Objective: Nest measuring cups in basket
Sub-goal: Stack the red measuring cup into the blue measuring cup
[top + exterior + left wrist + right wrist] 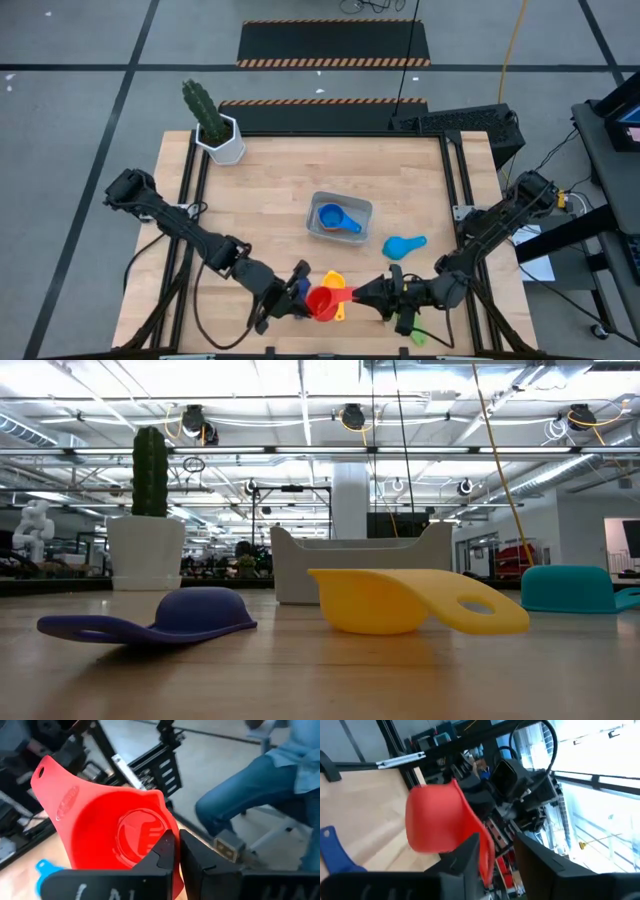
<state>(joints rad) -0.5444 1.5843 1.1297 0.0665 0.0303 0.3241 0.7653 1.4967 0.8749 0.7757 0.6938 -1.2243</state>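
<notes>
We have both arms meeting at the near edge of the table, and the red cup hangs right between them. Our left end effector is clamped tight on the cup's bowl rim; in the left wrist view the two dark fingers pinch the red wall with barely a gap, and the cup's handle points away from them. Our right end effector comes in from the opposite side, level with the left one. Its fingers stand on either side of the red cup's handle, one touching the red plastic, the other with a gap beside it, so we call it parted around the handle, not squeezed shut.

Just beyond the red cup, away from both end effectors, sits the yellow cup, bowl down low on the wood with its handle out flat. The navy cup lies upside down close by the left end effector. Farther out from our right end effector, the light blue cup rests on the table, near the basket. The basket is well ahead of both end effectors, mid-table, with the blue cup lying inside it. A green cup peeks out under the right arm's wrist. A potted cactus stands at the far left corner.
</notes>
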